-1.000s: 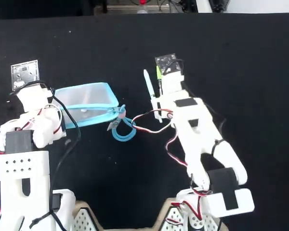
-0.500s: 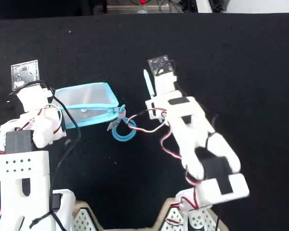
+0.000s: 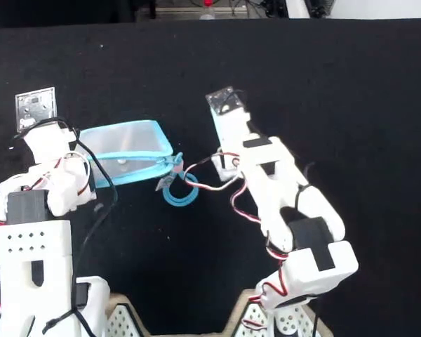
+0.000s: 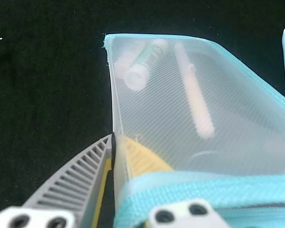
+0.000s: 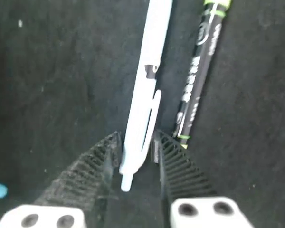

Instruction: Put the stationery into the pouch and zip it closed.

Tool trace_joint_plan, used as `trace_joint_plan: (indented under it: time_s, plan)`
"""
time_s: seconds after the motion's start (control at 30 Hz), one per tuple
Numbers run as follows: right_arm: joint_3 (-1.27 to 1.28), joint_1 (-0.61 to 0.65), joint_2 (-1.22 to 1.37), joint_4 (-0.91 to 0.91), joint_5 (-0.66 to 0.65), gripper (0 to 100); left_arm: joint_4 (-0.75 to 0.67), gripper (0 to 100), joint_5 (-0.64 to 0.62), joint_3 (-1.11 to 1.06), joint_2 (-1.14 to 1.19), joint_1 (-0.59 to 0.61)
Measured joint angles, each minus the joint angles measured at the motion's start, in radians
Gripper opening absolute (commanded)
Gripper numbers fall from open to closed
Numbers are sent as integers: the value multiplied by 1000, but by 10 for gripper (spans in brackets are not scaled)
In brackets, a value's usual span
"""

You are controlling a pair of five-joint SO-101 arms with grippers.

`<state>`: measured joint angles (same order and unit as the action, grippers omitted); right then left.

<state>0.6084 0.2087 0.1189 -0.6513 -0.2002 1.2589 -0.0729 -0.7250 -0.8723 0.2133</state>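
Holds the translucent turquoise-edged zip pouch [image 4: 213, 61] by its side edge, left gripper [image 4: 118, 142] clamped on the wall, with a pale stick [image 4: 194, 99] and a white capped tube [image 4: 135, 76] inside. Has the slim white plastic pen [image 5: 152, 57] between the right gripper's open jaws, flat on the black desk [image 3: 337, 84] just beside a black pen with green tip [image 5: 199, 80]. Leaves a blue cord loop [image 3: 179, 195] lying at the pouch's zip end, between the arms.

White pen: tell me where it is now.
Right wrist view: the white pen lies on the black table, between the open jaws of the right tool, a black-and-green pen beside it.
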Motion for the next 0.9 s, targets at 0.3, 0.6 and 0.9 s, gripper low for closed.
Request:
trace_joint_plan:
  time_s: [0.3, 0.6, 0.9]
  plan:
    - [-54, -3, 0, -110, -17, 8, 0, 30, 0, 0, 0, 0]
    - [-245, -186, 0, -443, -23, 11, 0, 30, 0, 0, 0, 0]
    - [-199, -548, -52, -503, -396, 11, 0, 30, 0, 0, 0, 0]
